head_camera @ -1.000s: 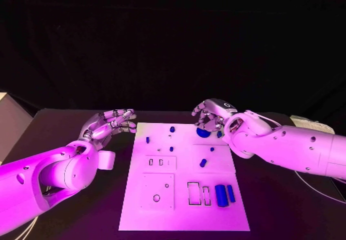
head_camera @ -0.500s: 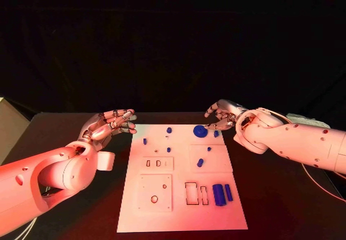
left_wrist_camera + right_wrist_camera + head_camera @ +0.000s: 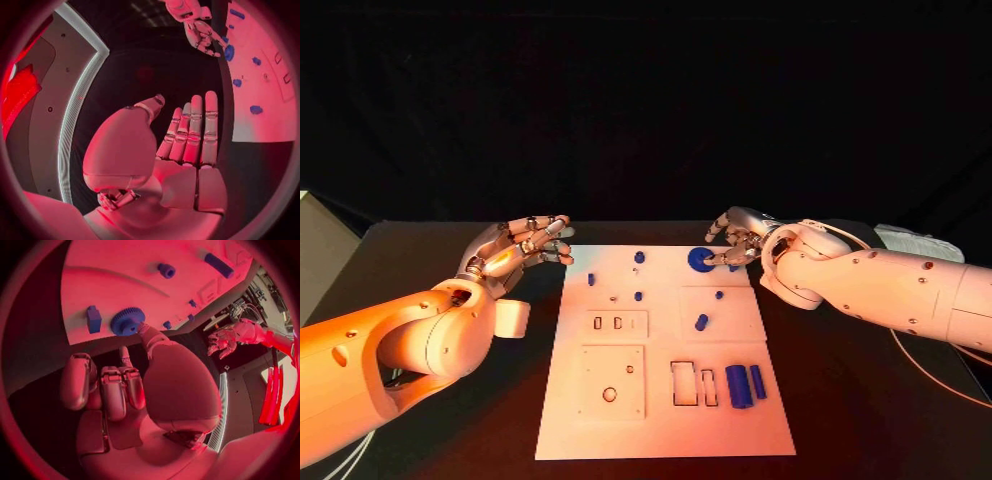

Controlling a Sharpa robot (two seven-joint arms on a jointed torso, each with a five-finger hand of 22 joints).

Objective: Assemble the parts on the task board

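Over the matte black table (image 3: pixel 444 260), the left hand (image 3: pixel 519 246) hovers just off the task board's far left corner, its jointed metal fingers (image 3: pixel 192 130) straight, slightly parted and holding nothing. The flat white task board (image 3: pixel 661 420) carries small blue pegs, rectangular slots and two upright blue blocks (image 3: pixel 746 384). At its far right edge the right hand (image 3: pixel 740 238) rests a fingertip against the round, toothed blue gear (image 3: pixel 701 260), the other fingers curled loosely beside it.
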